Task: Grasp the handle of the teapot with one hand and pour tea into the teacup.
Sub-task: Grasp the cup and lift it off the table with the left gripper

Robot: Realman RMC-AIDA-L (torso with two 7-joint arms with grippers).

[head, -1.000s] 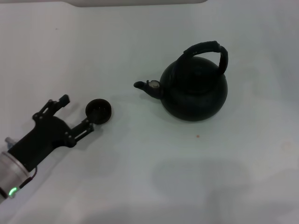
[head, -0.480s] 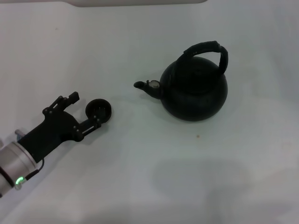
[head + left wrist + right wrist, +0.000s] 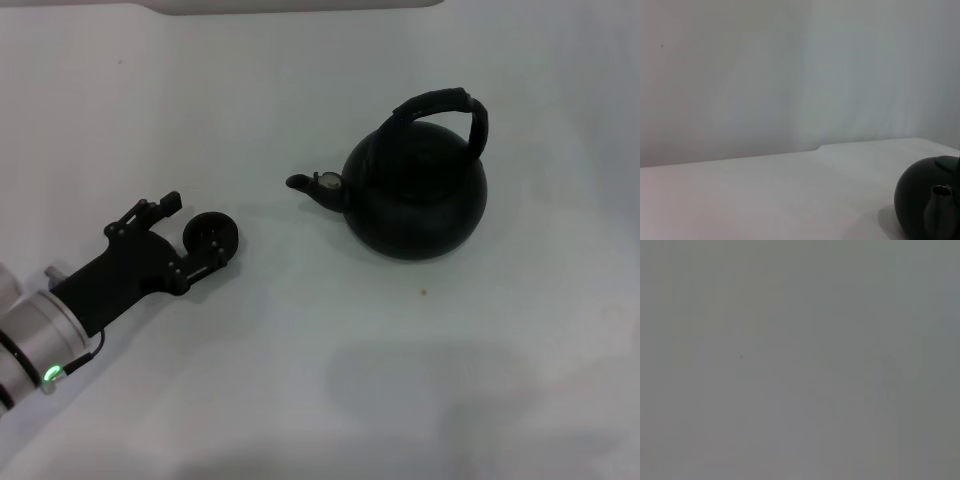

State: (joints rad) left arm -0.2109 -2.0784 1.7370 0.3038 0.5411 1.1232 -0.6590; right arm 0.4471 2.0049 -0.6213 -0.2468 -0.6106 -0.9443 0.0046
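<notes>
We've got our left gripper (image 3: 188, 232) low on the white counter (image 3: 320, 400), its 2 fingers (image 3: 160, 206) spread, one at the near edge of the teacup (image 3: 211, 237). The teapot (image 3: 417, 190) sits upright well off to the right, handle (image 3: 446, 108) arched above, spout towards the cup.

No text, label, brand, number or sign can be read in any of the views. The teapot (image 3: 418, 195), the teacup (image 3: 211, 237) and the bench (image 3: 320, 380) show plain, unmarked surfaces. The spout carries only a small silvery spot, with no lettering on it.
</notes>
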